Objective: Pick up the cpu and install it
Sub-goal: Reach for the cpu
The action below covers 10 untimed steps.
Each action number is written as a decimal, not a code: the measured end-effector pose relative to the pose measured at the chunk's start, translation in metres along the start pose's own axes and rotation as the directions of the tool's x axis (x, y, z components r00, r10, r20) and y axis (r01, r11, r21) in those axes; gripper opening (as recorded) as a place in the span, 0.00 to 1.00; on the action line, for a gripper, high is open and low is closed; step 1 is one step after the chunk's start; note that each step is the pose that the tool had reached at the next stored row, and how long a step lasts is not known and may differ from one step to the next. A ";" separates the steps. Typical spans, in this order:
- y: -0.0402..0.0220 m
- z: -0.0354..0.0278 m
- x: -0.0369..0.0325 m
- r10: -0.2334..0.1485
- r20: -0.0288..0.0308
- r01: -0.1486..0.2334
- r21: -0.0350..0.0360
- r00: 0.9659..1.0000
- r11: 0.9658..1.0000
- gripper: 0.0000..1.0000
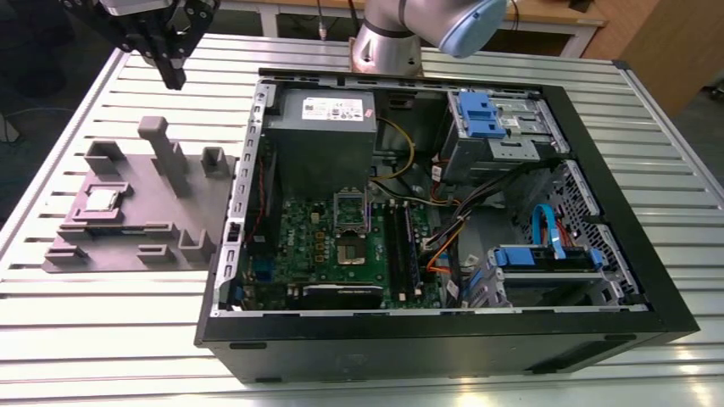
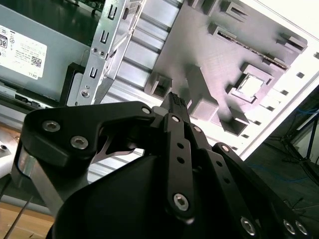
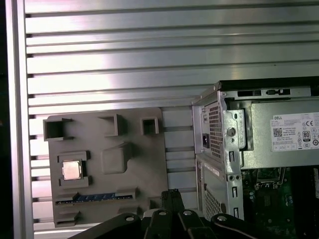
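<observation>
Purple-grey plastic tray point(image 1: 147, 216) at the exterior view's left, flat on the slatted metal table point(image 1: 114, 339). Holds the cpu point(image 1: 104, 200) toward its left side in that view: seated lid-up in a shallow square pocket, level, silver-grey top with a pale rim.

Just beyond the tray's far edge, high over the table, the end effector point(image 1: 172, 75): clenched on nothing, tips pressed together, well apart from the cpu.

Judged light, thin and rigid. Smooth metal lid probably slippery; underside contacts probably fragile, intolerant of a drop or a tilt. Best taken by two opposite sides of the rim, kept level, with a modest squeeze. Looks closely framed by the pocket walls, so little room beside those sides.

Further right, the open black computer case point(image 1: 453, 343) on its side: grey power supply point(image 1: 322, 140) at the far end, green motherboard point(image 1: 328, 250) nearer, blue-tabbed drive bays point(image 1: 498, 114) toward the exterior view's right.

Hard to make out: the socket point(image 1: 351, 212) on the motherboard, latch position unreadable. Hidden: the cpu's underside and any corner mark. Cut off at the exterior view's upper edge: the arm point(image 1: 391, 34) and the upper part of the end effector. Masked in both wrist views by black linkage: most of the finger length.
</observation>
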<state>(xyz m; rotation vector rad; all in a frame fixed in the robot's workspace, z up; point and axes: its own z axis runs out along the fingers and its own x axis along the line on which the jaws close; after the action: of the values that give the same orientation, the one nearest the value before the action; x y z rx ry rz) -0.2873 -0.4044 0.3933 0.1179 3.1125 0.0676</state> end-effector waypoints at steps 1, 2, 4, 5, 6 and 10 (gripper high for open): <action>0.0000 0.0000 0.0000 0.000 0.000 0.000 0.000 1.000 1.000 0.11; 0.0000 0.0000 0.0001 0.000 0.000 0.000 0.000 1.000 1.000 0.11; 0.0000 0.0000 0.0002 0.000 0.000 0.000 0.000 1.000 1.000 0.11; 0.0000 0.0000 0.0002 0.000 0.000 0.000 0.000 1.000 1.000 0.11; 0.0000 0.0000 0.0003 0.000 0.000 0.000 0.000 1.000 1.000 0.11; -0.0001 0.0000 0.0006 0.000 0.000 0.000 0.000 1.000 1.000 0.11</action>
<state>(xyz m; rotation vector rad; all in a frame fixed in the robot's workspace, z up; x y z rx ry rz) -0.2880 -0.4044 0.3933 0.1180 3.1125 0.0676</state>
